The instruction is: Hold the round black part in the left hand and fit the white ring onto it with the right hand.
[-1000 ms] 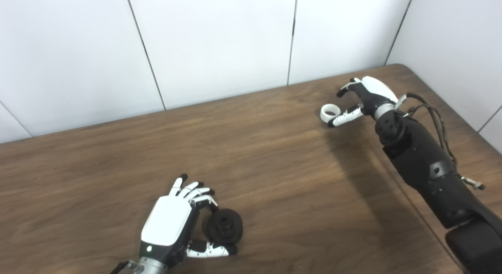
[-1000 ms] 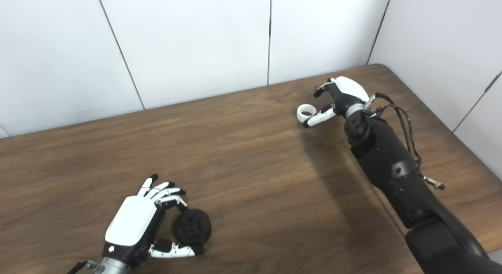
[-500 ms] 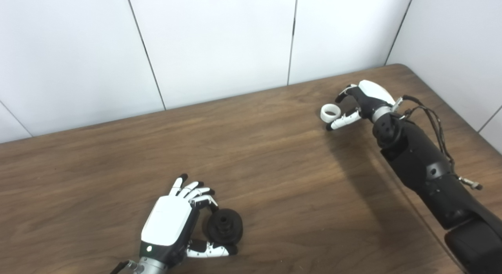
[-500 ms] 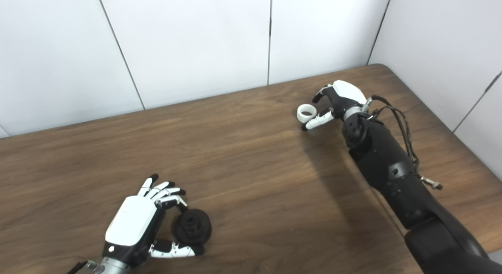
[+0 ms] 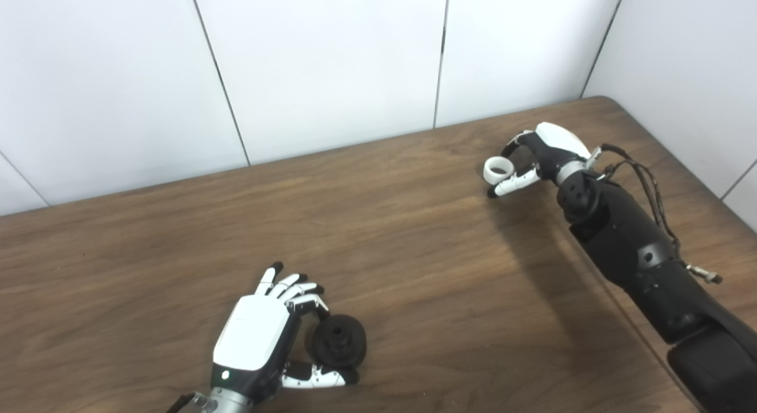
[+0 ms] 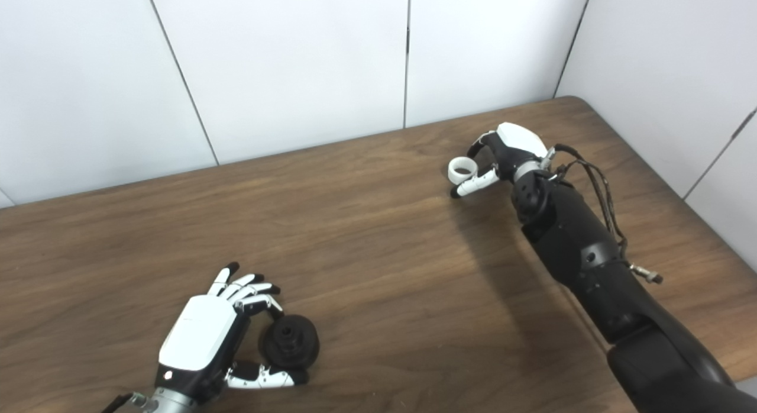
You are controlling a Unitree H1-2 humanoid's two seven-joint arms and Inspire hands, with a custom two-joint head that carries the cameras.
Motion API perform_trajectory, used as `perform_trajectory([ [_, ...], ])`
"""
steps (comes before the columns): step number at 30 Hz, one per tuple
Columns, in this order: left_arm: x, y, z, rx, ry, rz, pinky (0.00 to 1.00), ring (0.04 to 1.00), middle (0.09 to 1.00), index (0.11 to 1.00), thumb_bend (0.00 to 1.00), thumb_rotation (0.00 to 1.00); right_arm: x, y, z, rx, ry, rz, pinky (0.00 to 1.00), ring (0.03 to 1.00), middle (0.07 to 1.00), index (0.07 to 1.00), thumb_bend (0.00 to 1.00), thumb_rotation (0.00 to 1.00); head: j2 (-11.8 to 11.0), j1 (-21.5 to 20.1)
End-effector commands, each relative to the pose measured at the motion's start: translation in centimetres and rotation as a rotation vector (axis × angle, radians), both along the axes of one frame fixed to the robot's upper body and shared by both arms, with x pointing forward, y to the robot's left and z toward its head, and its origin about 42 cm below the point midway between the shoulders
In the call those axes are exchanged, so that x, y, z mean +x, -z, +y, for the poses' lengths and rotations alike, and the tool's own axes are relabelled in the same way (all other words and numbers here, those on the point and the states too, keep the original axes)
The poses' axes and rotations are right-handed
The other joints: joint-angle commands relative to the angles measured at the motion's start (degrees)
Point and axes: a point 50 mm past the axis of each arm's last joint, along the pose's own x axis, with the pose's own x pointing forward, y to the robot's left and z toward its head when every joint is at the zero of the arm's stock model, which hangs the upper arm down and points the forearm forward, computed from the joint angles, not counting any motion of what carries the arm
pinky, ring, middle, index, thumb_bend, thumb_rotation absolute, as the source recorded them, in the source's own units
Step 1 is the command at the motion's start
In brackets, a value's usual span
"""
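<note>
Dark walnut-grained wood is all that lies between my two hands: the table (image 5: 414, 253) runs bare from the near left corner to the far right, and white wall panels (image 5: 325, 64) stand behind and to the right of it. My left hand (image 5: 254, 336) rests low at the near edge, fingers (image 5: 290, 286) curled over and thumb beneath, cupped against the round black part (image 5: 338, 341), which sits on the wood touching them; whether I truly grip it or only cradle it, I cannot tell. Far across, near the table's back corner, my right hand (image 6: 502, 155) is bent down over the white ring (image 6: 460, 169), thumb under one side and fingers arched above the other, closing round it without being clearly pinched. The ring is well apart from the black part, and my right forearm (image 6: 573, 241) casts a long shadow over the wood beside it.
</note>
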Motion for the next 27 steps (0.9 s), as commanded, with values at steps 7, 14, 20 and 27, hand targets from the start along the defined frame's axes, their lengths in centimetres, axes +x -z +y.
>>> perform_trajectory([
  [7, -0.09, 0.08, 0.65, 0.049, -0.002, 0.003, 1.00, 0.870, 0.774, 0.484, 0.52, 0.05, 1.31, -3.44, 0.32, -0.025, -0.003, -0.098, 1.00, 1.000, 0.920, 0.704, 0.84, 0.33, 0.14, -0.18],
  [14, -0.13, 0.06, 0.64, 0.045, 0.002, 0.000, 1.00, 0.869, 0.771, 0.484, 0.52, 0.06, 1.24, -3.25, 0.28, -0.035, -0.004, -0.093, 1.00, 1.000, 0.923, 0.695, 0.84, 0.34, 0.32, -0.22],
  [20, -0.18, 0.09, 0.66, 0.044, -0.001, 0.003, 1.00, 0.867, 0.771, 0.484, 0.52, 0.05, 1.22, -3.27, 0.31, -0.025, -0.002, -0.095, 1.00, 1.000, 0.921, 0.687, 0.83, 0.32, 0.37, -0.16],
  [27, -0.19, 0.02, 0.63, 0.042, -0.003, 0.004, 1.00, 0.870, 0.771, 0.484, 0.52, 0.05, 1.33, -3.30, 0.40, -0.032, -0.011, -0.091, 0.99, 1.000, 0.892, 0.663, 0.81, 0.31, 0.45, -0.10],
])
